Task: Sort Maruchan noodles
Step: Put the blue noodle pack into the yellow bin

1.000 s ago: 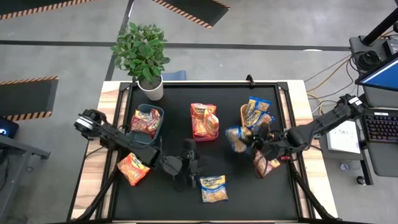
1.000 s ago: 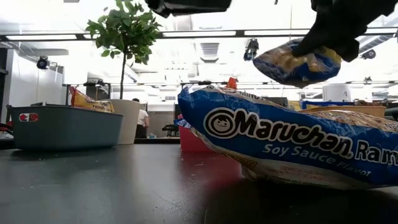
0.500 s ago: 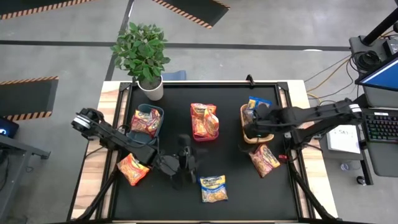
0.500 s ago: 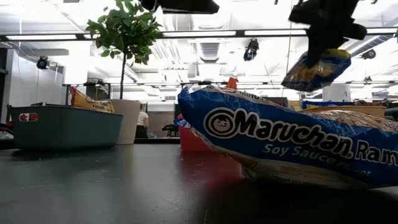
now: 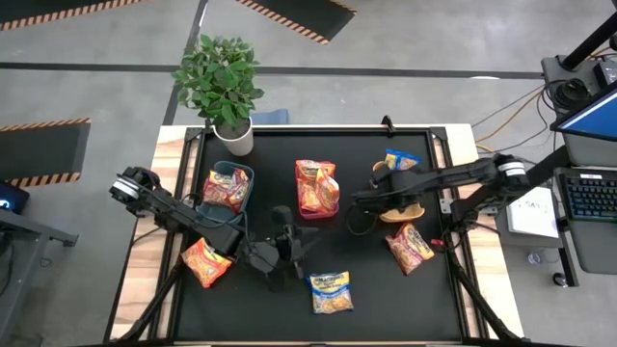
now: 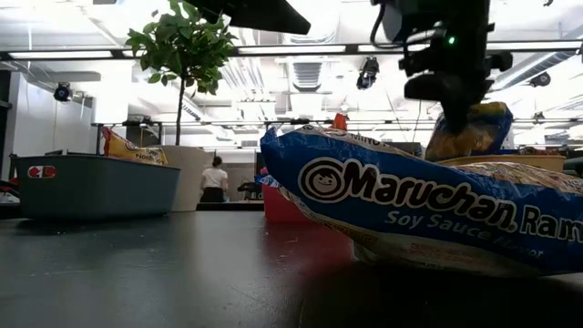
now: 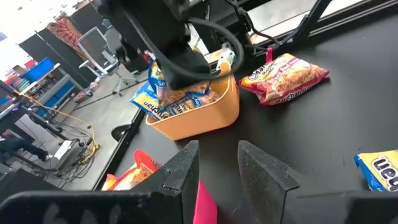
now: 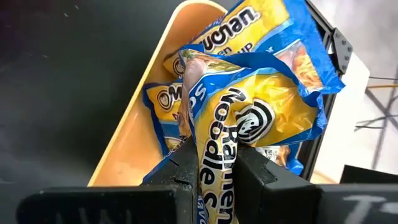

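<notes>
My right gripper [image 8: 216, 167] hangs over the tan bin [image 8: 134, 143], shut on a blue-and-yellow Maruchan packet [image 8: 249, 118]. More blue-and-yellow packets lie in that bin [image 7: 199, 115]. My left gripper [image 7: 217, 168] hovers open and holding nothing near the table's middle [image 5: 280, 246]. On the mat lie an orange packet [image 5: 205, 262], a blue-and-yellow one [image 5: 331, 291] and a red-pink one [image 5: 412, 247]. The teal bin [image 5: 246, 178] and the red bin [image 5: 301, 185] hold packets too. My right gripper pinches the packet's upper end between its two fingers. They come from above, slanting steeply down. The packet hangs below the fingers [image 6: 469, 132], crumpled, over the packets in the tan bin; I cannot tell whether it touches them.
A potted plant [image 5: 224, 87] stands at the far left corner of the mat. Bare black mat lies between the bins and the near edge. The wooden table's rim [image 5: 164, 193] frames the mat.
My right gripper has swung from beside the tan bin to over it and tipped steeply downward, staying shut. Its blue-and-yellow packet went along and now hangs lower, above the bin. My left gripper has stayed where it was.
</notes>
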Motion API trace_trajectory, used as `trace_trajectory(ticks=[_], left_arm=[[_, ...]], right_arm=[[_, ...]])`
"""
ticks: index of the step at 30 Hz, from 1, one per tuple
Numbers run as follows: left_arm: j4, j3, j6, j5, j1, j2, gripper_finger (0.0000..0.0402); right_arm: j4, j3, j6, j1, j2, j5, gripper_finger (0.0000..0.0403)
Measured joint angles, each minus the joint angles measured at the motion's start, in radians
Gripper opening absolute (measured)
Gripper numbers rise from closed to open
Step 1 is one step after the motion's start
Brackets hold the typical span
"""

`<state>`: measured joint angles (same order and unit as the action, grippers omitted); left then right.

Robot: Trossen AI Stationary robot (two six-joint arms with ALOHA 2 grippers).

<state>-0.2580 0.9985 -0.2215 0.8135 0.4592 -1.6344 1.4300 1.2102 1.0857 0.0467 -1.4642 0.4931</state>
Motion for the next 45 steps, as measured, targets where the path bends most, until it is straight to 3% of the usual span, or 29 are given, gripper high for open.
trace_trajectory(ticks=[15, 34, 45], left_arm=[[0.000, 0.000, 0.013, 0.000, 0.000, 0.000, 0.0095], [0.000, -0.001, 0.022, -0.001, 0.000, 0.000, 0.0095], [0.000, -0.001, 0.025, -0.001, 0.000, 0.000, 0.0095]], right_arm=[[-0.006, 0.000, -0.026, 0.000, -0.167, -0.001, 0.0073], [-0.085, 0.011, -0.075, 0.001, -0.162, -0.023, 0.0061], [-0.102, 0.011, -0.103, 0.001, -0.160, -0.022, 0.0158]])
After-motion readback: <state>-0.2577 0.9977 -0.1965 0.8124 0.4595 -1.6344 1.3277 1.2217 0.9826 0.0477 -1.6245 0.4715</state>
